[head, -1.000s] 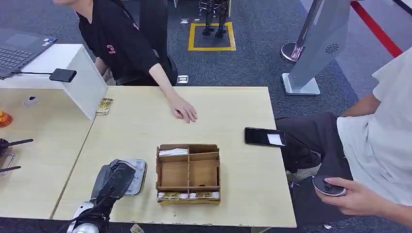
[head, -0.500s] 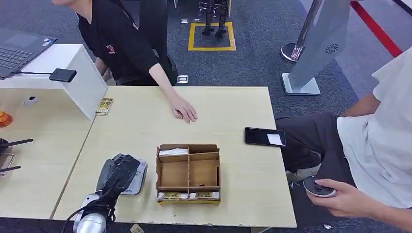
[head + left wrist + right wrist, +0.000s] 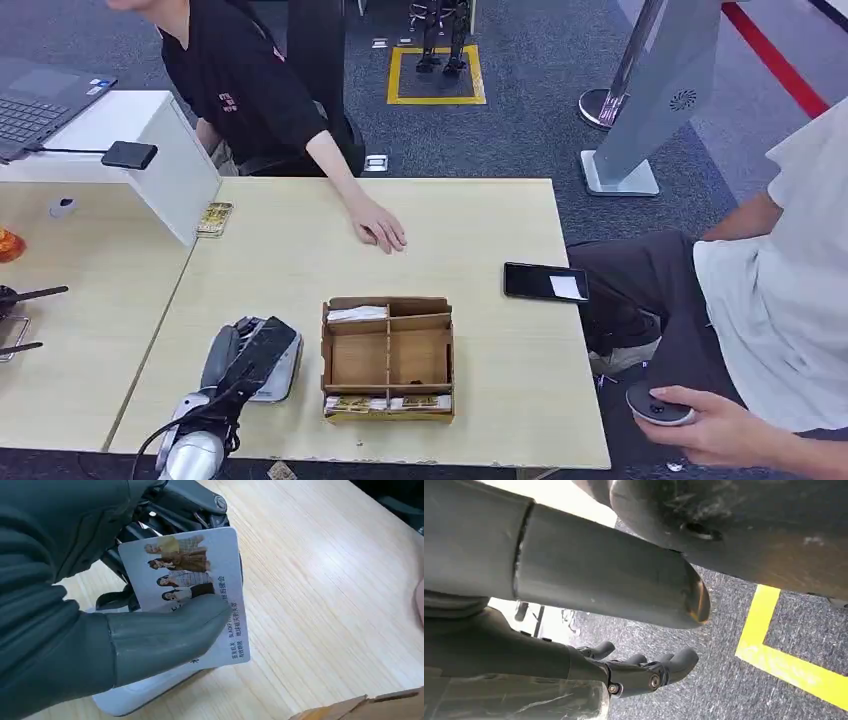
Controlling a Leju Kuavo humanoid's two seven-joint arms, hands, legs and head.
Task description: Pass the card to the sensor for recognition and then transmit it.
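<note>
My left hand hovers low over the grey-white sensor near the table's front left. It holds the card, a white card with small pictures of people and printed text, pinched between the thumb on its face and the dark fingers behind it. The card lies right over the sensor, whose pale edge shows beneath it. My right hand hangs beside my body above the carpet, fingers loosely bent, holding nothing.
A wooden compartment box with cards in its near and far slots stands just right of the sensor. A person's hand rests on the far side of the table. A black phone lies at the right edge. A seated person on the right holds a round device.
My left hand has shifted forward and slightly right with the card, settling over the sensor. The seated person's hand with the round device has dropped lower.
</note>
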